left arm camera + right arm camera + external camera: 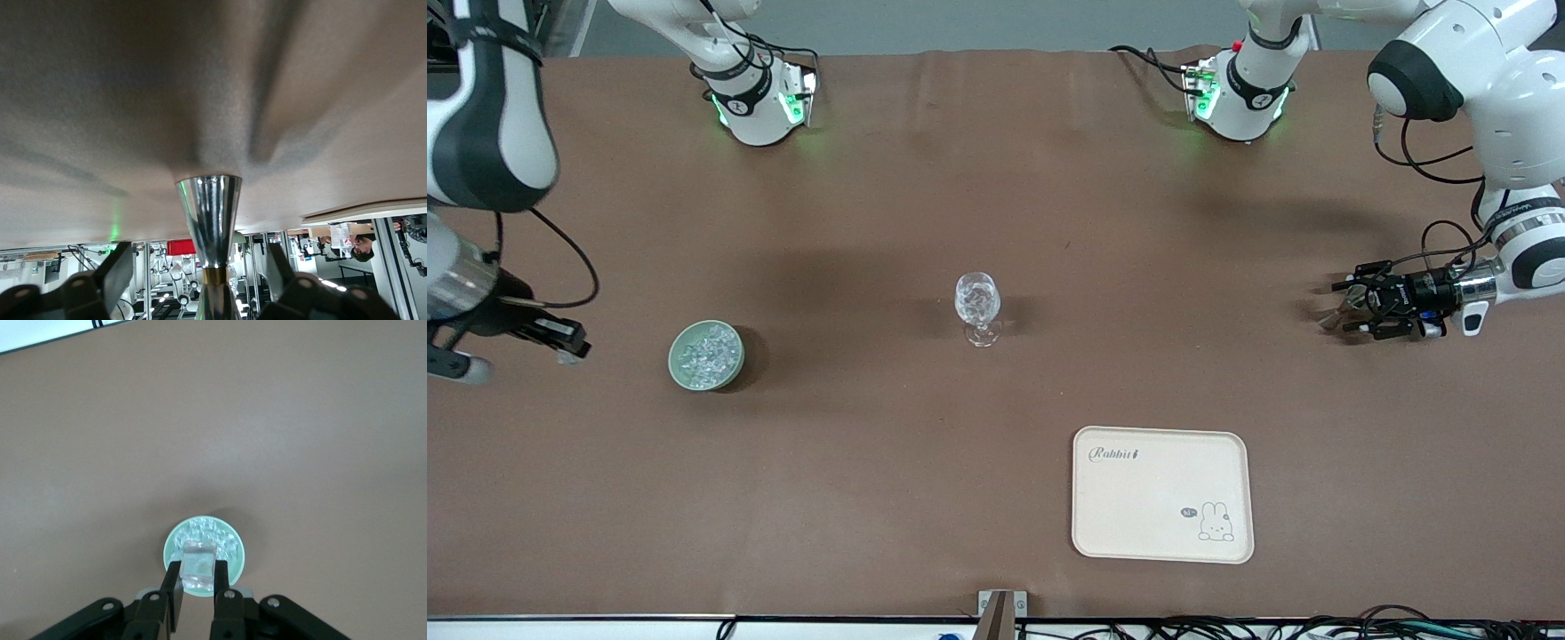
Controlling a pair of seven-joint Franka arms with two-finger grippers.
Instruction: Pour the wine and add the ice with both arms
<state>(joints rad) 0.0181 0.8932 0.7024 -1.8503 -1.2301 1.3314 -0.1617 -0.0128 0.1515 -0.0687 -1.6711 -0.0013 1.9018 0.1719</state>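
Observation:
My right gripper [562, 345] hangs over the table beside the pale green bowl [706, 355], toward the right arm's end, shut on a clear ice cube [199, 568]. More ice [212, 537] fills the bowl [235, 563]. A stemmed glass [977, 307] stands mid-table with glassy chunks in it. My left gripper [1348, 309] lies low at the left arm's end of the table. In the left wrist view its fingers [115, 275] stand open on either side of a silver cone-shaped measuring cup [210, 207] with a gold band, not touching it. No wine shows in any view.
A cream tray [1161, 533] with a rabbit drawing lies nearer to the front camera than the glass, toward the left arm's end. Both arm bases [758, 107] [1240, 98] stand along the table's back edge. Cables run along the front edge.

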